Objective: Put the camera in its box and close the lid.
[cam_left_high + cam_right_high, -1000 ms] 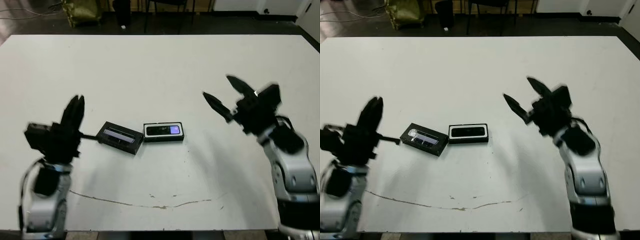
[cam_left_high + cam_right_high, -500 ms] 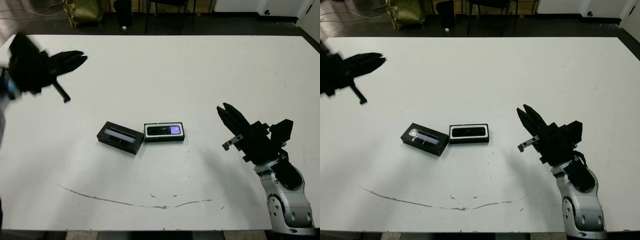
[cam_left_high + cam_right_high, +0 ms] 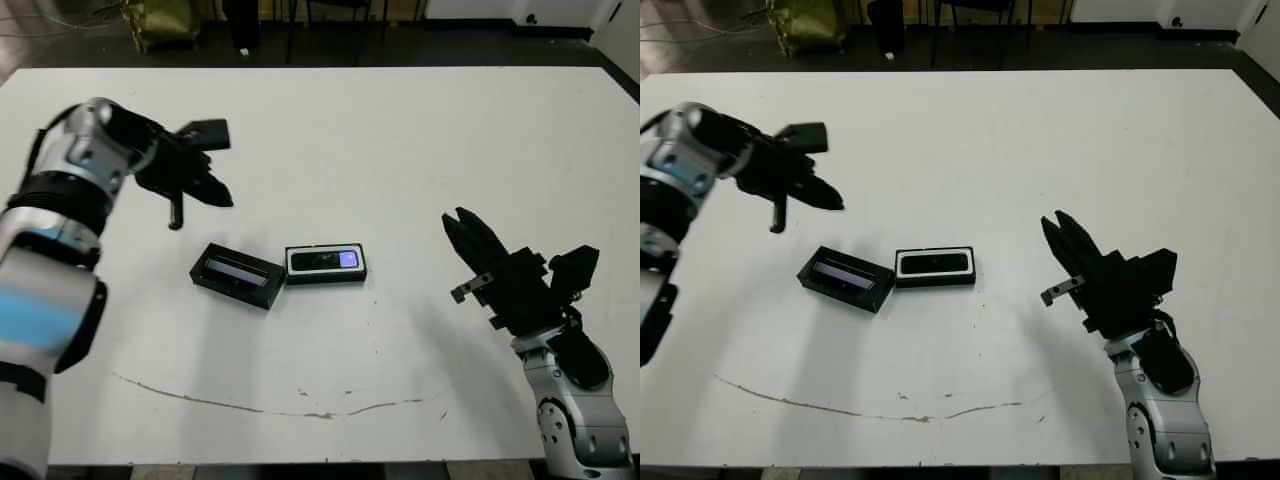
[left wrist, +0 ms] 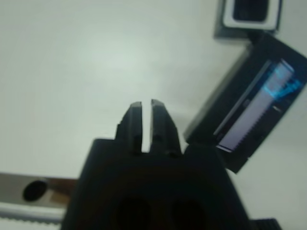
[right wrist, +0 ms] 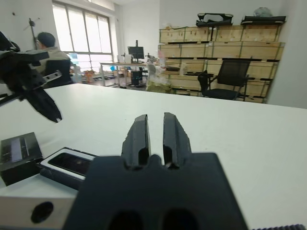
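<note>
Two black rectangular pieces lie touching near the middle of the white table (image 3: 400, 130): on the right the shallow black box with white lining (image 3: 326, 264), holding the slim black camera with its small bluish screen (image 3: 329, 261), and on the left the black lid with a glossy bluish window (image 3: 237, 275), slightly angled. Left gripper (image 3: 215, 192) hovers beyond the lid, fingers almost together and empty. Right gripper (image 3: 462, 236) sits well right of the box, fingers nearly closed, empty.
</note>
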Controlling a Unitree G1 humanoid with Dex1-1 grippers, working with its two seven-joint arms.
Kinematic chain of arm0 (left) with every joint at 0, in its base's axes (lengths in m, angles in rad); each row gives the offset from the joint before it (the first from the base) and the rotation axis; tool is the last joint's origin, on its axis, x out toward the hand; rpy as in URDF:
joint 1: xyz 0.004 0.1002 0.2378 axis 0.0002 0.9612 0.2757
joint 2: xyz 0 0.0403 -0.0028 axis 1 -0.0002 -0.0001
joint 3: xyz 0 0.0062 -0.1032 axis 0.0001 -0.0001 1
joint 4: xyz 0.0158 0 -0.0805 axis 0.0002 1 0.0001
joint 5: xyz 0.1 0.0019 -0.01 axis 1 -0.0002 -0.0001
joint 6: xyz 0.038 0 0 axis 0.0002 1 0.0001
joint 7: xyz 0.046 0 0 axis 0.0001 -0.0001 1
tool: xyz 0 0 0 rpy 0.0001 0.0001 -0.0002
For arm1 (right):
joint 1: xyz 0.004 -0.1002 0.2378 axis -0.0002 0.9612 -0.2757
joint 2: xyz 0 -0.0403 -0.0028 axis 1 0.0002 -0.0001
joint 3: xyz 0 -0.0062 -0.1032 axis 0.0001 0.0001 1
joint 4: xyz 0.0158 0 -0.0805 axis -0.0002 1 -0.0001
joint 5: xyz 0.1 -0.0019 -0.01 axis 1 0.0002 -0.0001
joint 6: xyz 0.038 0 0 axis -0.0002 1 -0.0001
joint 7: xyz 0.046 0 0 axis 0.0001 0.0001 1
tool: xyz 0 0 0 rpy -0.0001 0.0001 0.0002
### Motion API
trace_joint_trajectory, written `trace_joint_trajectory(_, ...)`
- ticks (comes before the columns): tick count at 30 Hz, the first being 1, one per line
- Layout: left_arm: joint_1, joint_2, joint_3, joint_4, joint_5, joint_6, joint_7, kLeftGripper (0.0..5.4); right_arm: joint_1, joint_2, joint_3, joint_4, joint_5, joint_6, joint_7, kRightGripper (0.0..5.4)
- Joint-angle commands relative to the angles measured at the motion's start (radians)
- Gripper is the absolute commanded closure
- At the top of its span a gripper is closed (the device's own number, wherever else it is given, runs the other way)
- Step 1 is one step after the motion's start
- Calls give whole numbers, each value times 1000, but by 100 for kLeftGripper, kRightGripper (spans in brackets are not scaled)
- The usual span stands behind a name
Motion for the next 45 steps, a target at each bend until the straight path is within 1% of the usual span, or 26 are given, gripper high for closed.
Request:
trace_joint_trajectory(1, -18, -15, -39, 31, 65, -19, -4, 540, 16, -11, 0, 3, 5, 12, -2, 539)
trace_joint_trajectory(4, -21, -23, -57, 50, 100, -54, -4, 540, 13, -8, 0, 13, 20, 5, 6, 539)
trace_joint_trajectory(8, -21, -44, -70, 67, 139, -45, 24, 540, 14, -16, 5, 2, 3, 10, -4, 539)
trace_joint_trajectory(11, -19, -51, -78, 66, 164, -61, 42, 540, 14, -17, 5, 10, -7, -16, 1, 539)
trace_joint_trajectory(13, -23, -53, -81, 68, 174, -54, 38, 540, 15, -18, 2, 13, -3, -15, 3, 539)
trace_joint_trajectory(16, -19, -50, -69, 81, 165, -27, 8, 540, 24, -17, 3, 0, 2, 7, -8, 539)
trace_joint_trajectory(20, 5, -18, -84, 56, 185, -76, 5, 540, 32, -19, 3, -8, 2, 10, -12, 539)
trace_joint_trajectory(22, 21, -6, -76, 49, 176, -85, -16, 540, 33, -18, 1, -3, 6, 3, -8, 539)
trace_joint_trajectory(26, 52, 17, -68, 33, 160, -128, -83, 540, 37, -19, 3, -15, 5, 22, -18, 539)
trace_joint_trajectory(28, 63, 27, -62, 18, 149, -131, -119, 540, 33, -20, 4, -5, 1, 7, -11, 539)
trace_joint_trajectory(30, 77, 38, -55, -7, 137, -125, -147, 540, 32, -24, 6, -5, -7, 8, -12, 539)
trace_joint_trajectory(33, 104, 62, -47, -61, 118, -150, -181, 540, 32, -23, 5, -2, -10, -1, -12, 539)
trace_joint_trajectory(35, 120, 75, -41, -91, 107, -141, -197, 540, 35, -23, 5, -15, -7, 24, -24, 539)
trace_joint_trajectory(42, 172, 110, -8, -195, 54, -77, -247, 540, 28, -28, 8, 25, -11, -33, 0, 539)
trace_joint_trajectory(45, 188, 125, -16, -242, 39, -72, -250, 540, 23, -28, 10, 46, -15, -58, 5, 539)
